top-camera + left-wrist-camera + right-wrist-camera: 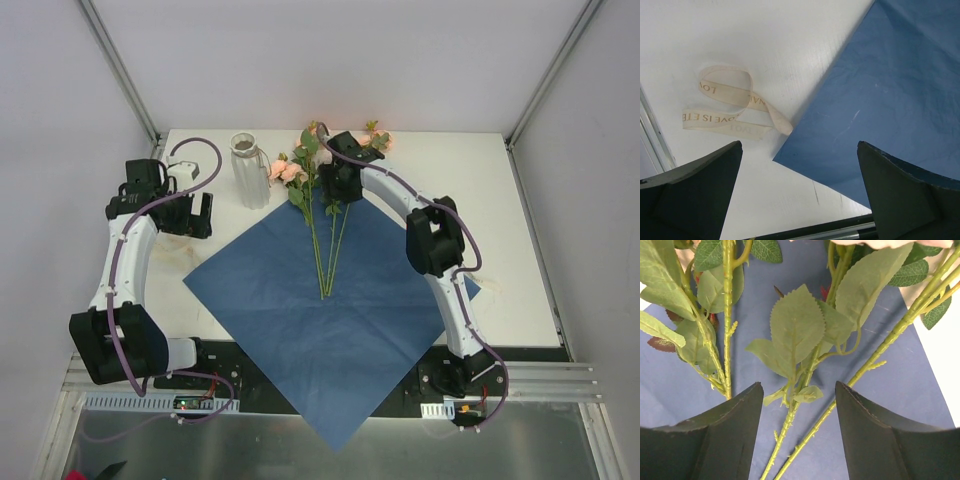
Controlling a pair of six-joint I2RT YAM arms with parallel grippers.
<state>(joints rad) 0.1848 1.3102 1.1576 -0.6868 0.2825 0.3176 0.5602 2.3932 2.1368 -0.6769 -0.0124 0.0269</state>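
The right gripper fills the foot of its wrist view, jaws parted, with the stems running up between its fingers; nothing is pinched. The flowers lie on the blue paper, blooms toward the far side and stem ends near the sheet's middle. I judge the step in hand to be a reach for a hold on the stems, just below the leaves. The next move calls for coming down squarely and closing without snagging a leaf (the stems lie close together here, so taking only one would be fiddly). The left gripper hangs spread and empty over the table, beside the paper's left corner. A printed ribbon lies loose just off the sheet. A white vase stands upright left of the blooms, near them but apart from the right arm.
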